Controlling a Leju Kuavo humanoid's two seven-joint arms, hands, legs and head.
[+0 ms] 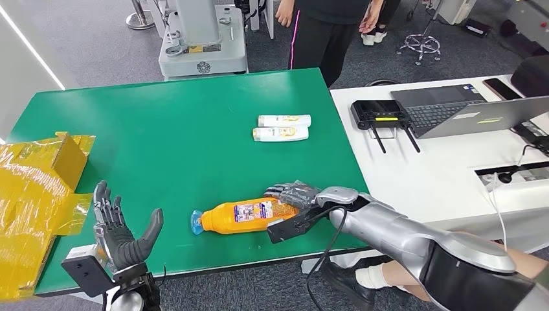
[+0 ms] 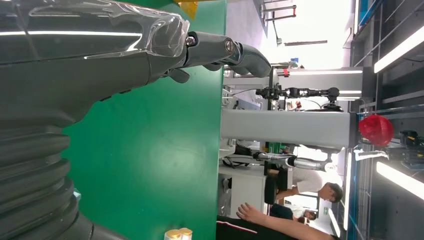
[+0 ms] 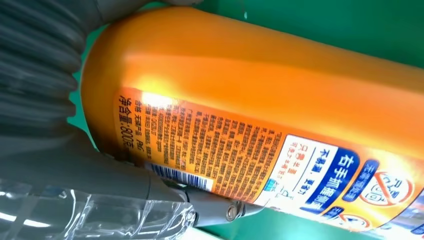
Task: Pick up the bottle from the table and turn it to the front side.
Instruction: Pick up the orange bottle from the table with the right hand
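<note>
Green table [image 1: 162, 129], white desk [image 1: 440, 168] butted against it at 3 o'clock. Two small white bottles [image 1: 283, 127] lying side by side on the green, around 1 o'clock from table centre. Crumpled yellow packaging [image 1: 32, 194] at 9 o'clock, hanging over the table edge. On the desk: black router with antennas [image 1: 382, 116], open laptop [image 1: 472, 110], phone [image 1: 502, 87]. Person in black trousers [image 1: 317, 39] standing at 12 o'clock, grey machine base [image 1: 201, 39] to their left, stool base [image 1: 419, 44] at 1 o'clock.
</note>
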